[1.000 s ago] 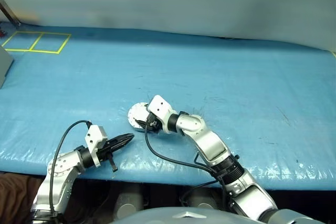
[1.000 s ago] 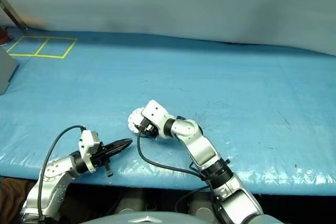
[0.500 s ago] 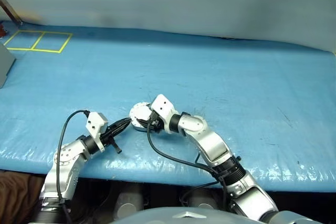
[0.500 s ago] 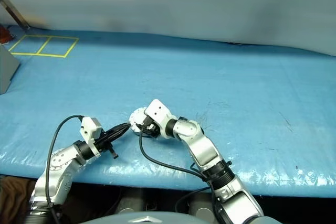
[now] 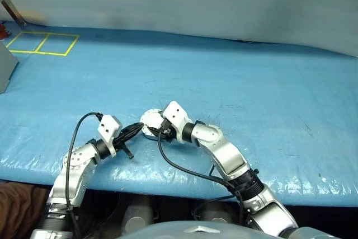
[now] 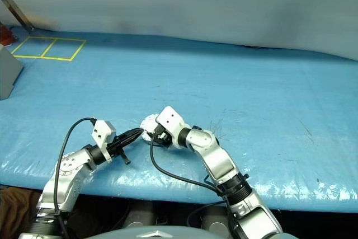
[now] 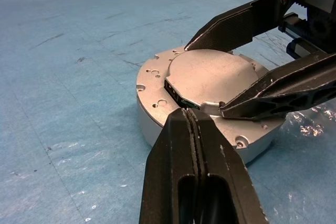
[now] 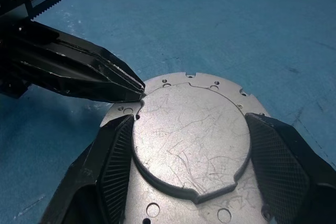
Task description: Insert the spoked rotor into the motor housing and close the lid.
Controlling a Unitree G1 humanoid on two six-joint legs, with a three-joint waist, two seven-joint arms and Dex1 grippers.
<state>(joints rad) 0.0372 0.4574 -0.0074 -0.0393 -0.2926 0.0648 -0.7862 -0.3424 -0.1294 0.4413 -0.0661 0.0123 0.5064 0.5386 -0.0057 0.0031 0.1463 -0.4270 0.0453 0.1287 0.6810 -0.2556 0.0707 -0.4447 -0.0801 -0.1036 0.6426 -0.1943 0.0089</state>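
The motor housing [image 7: 152, 121] is a round silver cup standing on the blue table near its front edge. The lid [image 8: 189, 140] lies flat on top of it, plain silver-grey face up. My right gripper [image 8: 190, 129] reaches in from the right, and its two black fingers [image 8: 113, 156] press on opposite sides of the lid's raised round plate. My left gripper [image 7: 187, 113] comes from the left with its fingers shut together and nothing between them. Its tip touches the lid's edge [image 5: 143, 127]. The spoked rotor is hidden.
The blue sheet [image 5: 251, 82] covers the whole table. Yellow tape squares [image 5: 42, 43] mark the far left corner, with a grey box [image 5: 5, 71] at the left edge. The table's front edge [image 5: 168, 180] runs beneath both arms.
My left gripper has swung forward and to the right, from just short of the housing until its tip meets the lid's edge. The right gripper has stayed on the lid.
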